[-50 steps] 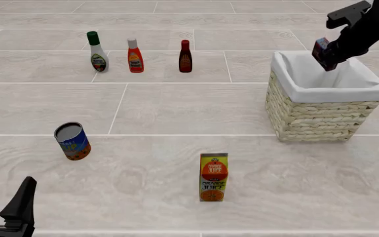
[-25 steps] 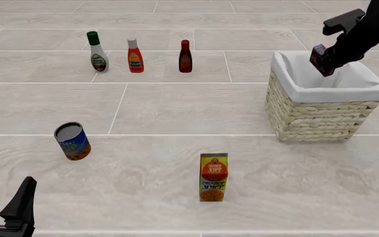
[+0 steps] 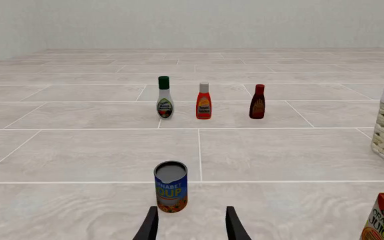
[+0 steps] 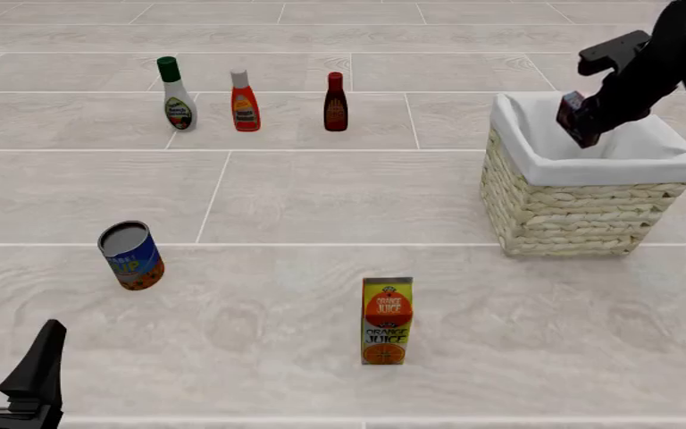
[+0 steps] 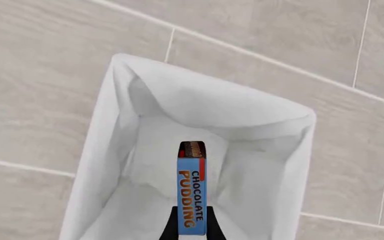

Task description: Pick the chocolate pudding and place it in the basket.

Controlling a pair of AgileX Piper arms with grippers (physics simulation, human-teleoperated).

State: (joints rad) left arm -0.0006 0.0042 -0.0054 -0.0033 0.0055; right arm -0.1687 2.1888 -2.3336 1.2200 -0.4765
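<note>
The chocolate pudding point(image 4: 577, 116), a small dark box with a blue edge, hangs tilted inside the mouth of the basket point(image 4: 557, 214), a woven wicker square lined with white cloth. My right gripper point(image 4: 586, 120) is shut on the box from above. The right wrist view looks straight down: the chocolate pudding point(image 5: 192, 192) sits between the dark fingers point(image 5: 173, 227) over the basket's white lining point(image 5: 245, 115). My left gripper point(image 3: 190, 227) stands open and holds nothing, low near the table's front left, with its fingers point(image 4: 36, 366) showing in the front view.
An orange juice carton point(image 4: 388, 320) stands front centre. A tilted soup can point(image 4: 131, 256) lies to the left, just ahead of the left gripper. Three bottles stand in a row at the back: a green-capped one point(image 4: 178, 95), a red one point(image 4: 244, 101), a dark red-brown one point(image 4: 336, 103).
My right gripper has moved down and slightly left with the chocolate pudding, lowering it into the basket's opening. The left arm has not moved.
</note>
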